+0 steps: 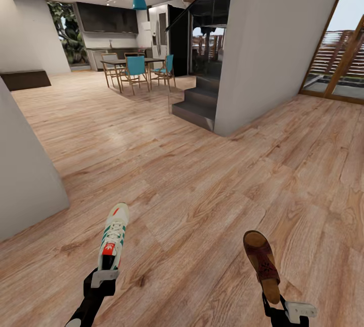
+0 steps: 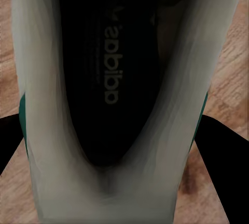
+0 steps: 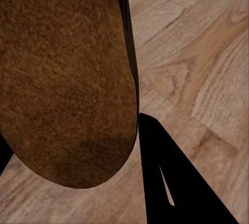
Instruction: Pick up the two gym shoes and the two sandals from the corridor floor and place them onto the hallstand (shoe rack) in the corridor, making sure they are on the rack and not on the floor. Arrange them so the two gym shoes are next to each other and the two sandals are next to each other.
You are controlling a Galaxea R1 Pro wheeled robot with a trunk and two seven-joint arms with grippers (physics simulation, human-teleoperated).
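Observation:
My left gripper [image 1: 105, 272] is shut on the heel of one gym shoe [image 1: 114, 236], a white sneaker with green stripes, held with its toe pointing away above the corridor floor [image 1: 192, 180]. In the left wrist view the shoe's dark inside [image 2: 111, 78] sits between the black fingers [image 2: 223, 156]. My right gripper [image 1: 274, 300] is shut on the heel end of one brown sandal [image 1: 261, 263], also held pointing forward. The right wrist view looks onto the sandal's tan footbed [image 3: 62, 78], with one black finger [image 3: 171, 182] beside it. The other shoe, the other sandal and the hallstand are out of view.
A grey wall [image 1: 25, 185] juts in at the left. A broad white wall [image 1: 273, 43] stands ahead on the right, with dark steps [image 1: 197, 101] at its foot. Far back are a dining table with teal chairs [image 1: 135, 66]. A wood-framed glass door [image 1: 336, 58] is at the right.

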